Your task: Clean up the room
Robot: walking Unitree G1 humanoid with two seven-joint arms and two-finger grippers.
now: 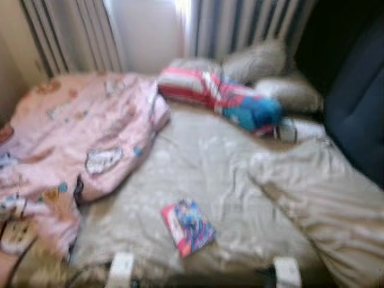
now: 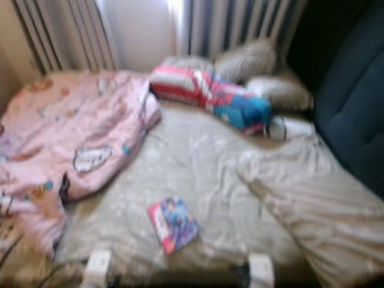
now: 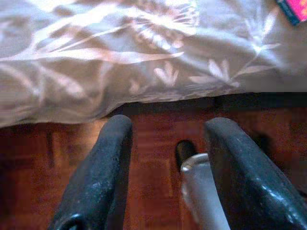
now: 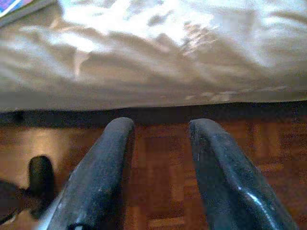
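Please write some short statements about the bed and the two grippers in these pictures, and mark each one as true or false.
1. A book lies on the bed, near its front edge. True.
2. The pink blanket is on the robot's right side of the bed. False: it is bunched up on the left side.
3. The left gripper is shut on the book. False: its fingers are open and hold nothing, above the wooden floor by the bed's edge.
4. The right gripper is open and empty. True.
5. The striped pillow lies at the far end of the bed, near the curtains. True.
6. The book lies on the floor. False: it lies on the bed cover.
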